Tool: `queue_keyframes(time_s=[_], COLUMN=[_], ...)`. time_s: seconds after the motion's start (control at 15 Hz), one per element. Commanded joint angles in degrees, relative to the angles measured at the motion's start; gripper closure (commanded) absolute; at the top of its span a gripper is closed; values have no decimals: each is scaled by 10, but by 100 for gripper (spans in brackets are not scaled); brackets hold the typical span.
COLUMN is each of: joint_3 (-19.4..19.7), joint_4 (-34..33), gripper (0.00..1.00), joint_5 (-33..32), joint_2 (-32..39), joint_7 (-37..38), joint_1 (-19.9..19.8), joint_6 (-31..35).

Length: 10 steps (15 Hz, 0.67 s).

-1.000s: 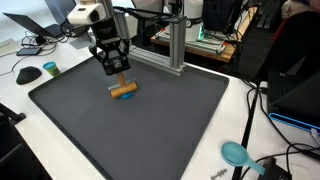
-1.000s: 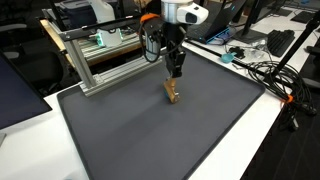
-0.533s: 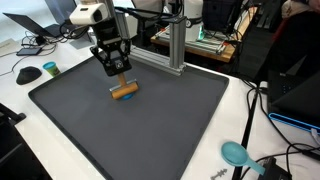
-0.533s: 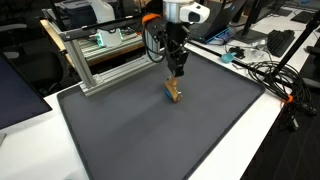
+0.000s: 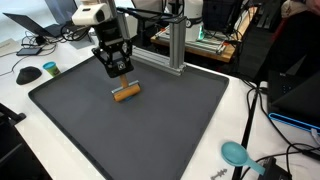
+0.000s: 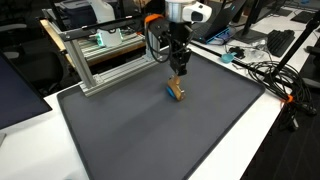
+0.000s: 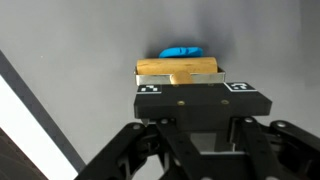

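A black robot gripper [image 5: 119,75] reaches down from the upper left of the frame over a large dark grey mat [image 5: 150,130] that covers most of a white table. Its fingers are about half open and pinch the short stem of a T-shaped wooden piece [image 5: 125,93], whose light brown crossbar lies level just below the fingertips, left of the mat's centre. In the wrist view the gripper [image 7: 180,90] fills the lower half, the wooden piece [image 7: 180,68] crosses the middle, and a small blue object [image 7: 183,51] peeks out just above it. In an exterior view, a silver metal frame [image 6: 100,60] stands at the mat's upper left edge.
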<state>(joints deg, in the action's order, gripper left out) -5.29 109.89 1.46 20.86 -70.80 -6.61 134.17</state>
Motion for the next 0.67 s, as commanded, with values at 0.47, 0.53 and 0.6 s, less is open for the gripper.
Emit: queue_keyframes(time_s=[0.47, 0.53, 0.6], joint_3=[-34, -38, -41], joint_4=[15, 19, 22], gripper=[77, 77, 77], joint_5=[87, 94, 100], joint_2=[-3, -19, -33], joint_7=[-16, -5, 10], joint_1=[-4, 1, 6], joint_6=[8, -4, -9])
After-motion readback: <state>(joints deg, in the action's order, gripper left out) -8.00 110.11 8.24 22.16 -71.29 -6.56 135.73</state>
